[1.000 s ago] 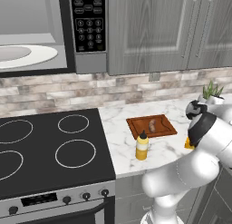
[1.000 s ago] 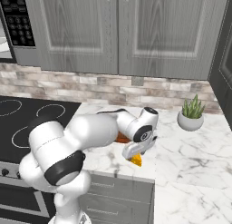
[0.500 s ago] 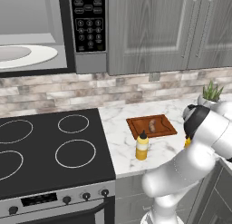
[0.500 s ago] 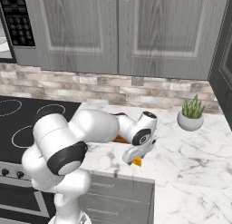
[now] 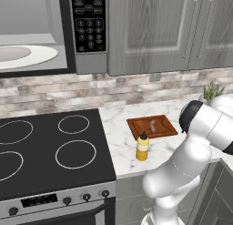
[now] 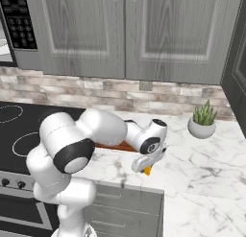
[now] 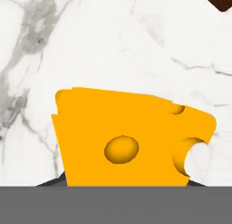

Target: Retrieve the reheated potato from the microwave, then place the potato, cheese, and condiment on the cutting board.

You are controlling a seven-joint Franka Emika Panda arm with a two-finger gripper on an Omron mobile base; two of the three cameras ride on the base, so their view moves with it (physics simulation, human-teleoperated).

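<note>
Jaws seen low over the cheese (image 7: pixel 131 139), w/ the wedge filling the space between them; whether they are clamped on it cannot be told, as the tips are hidden. Gripper (image 6: pixel 148 168) is positioned at the table (image 6: pixel 192 154) front edge, cheese (image 6: pixel 148 171) just under it.

Grip should be confirmed firm before any lift. Lift to be kept straight up, then carried to the cutting board (image 5: pixel 152 127), where the potato (image 5: pixel 153 125) lies; a bare spot beside it is advised. Condiment (image 5: pixel 143 146) stands just in front of the board, off it, and should be avoided in transit.

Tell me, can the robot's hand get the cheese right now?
Probably yes. The hand is down on the cheese, which sits right between its fingertips on the marble counter, with nothing in the way.
</note>
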